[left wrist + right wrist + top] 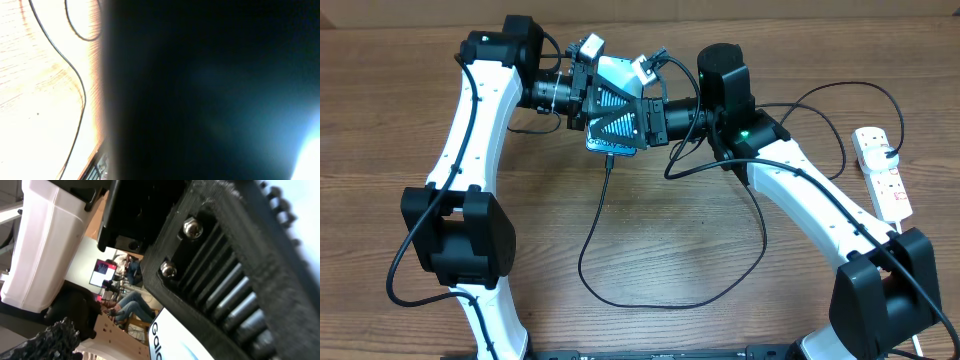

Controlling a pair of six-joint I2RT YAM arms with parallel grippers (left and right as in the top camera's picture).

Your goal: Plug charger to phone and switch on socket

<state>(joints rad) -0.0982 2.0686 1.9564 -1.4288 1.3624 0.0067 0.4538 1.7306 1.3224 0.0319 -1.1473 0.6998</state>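
The phone [616, 74] is held up above the wooden tabletop [680, 240] at the far middle, between the two arms, with its lit light-blue screen facing upward. The left claw [588, 100] is closed on the phone's left side. The left wrist view is mostly filled by a dark shape with a bluish glow.

The right claw [625, 112] reaches in from the other side. In the right wrist view a ribbed black finger stands close up, with part of the phone showing at the bottom edge.

The charger [585, 245] runs as a thin black cable from the phone's near edge down onto the tabletop and loops off to the right. The socket [882, 170], a white power strip, lies at the tabletop's right edge, well apart from the phone.
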